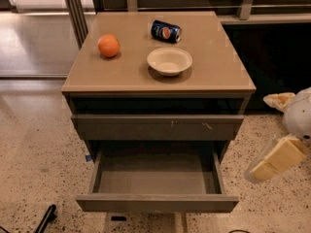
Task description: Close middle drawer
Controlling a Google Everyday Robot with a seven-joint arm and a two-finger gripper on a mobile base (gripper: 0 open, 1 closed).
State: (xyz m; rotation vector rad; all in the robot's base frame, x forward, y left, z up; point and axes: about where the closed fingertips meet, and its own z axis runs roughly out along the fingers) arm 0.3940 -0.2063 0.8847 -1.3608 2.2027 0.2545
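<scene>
Camera view: the middle drawer is sitting pulled well out of the cabinet, at about 6 o'clock in the frame. Its slim plain front panel is hanging nearest the camera and its flat box interior is showing bare. The gripper is hanging at the 3 o'clock edge of the frame, over the speckled floor and off the cabinet's right side. Its pale yellow end is pointing toward 8 o'clock, and I can't tell whether it's spread or closed. From the gripper, the drawer is lying at roughly 9 o'clock. It's near but not touching, with a strip of floor showing between the drawer's right front corner and the gripper tip. The taller scratched drawer front is sitting just above the open one, at 12 o'clock from it, and projecting only slightly from the cabinet. On the cabinet top, a white bowl is sitting near the centre. An orange is sitting at 10 o'clock from the bowl. A blue soda can is lying on its side at 12 o'clock from the bowl. All three are standing apart from each other.
</scene>
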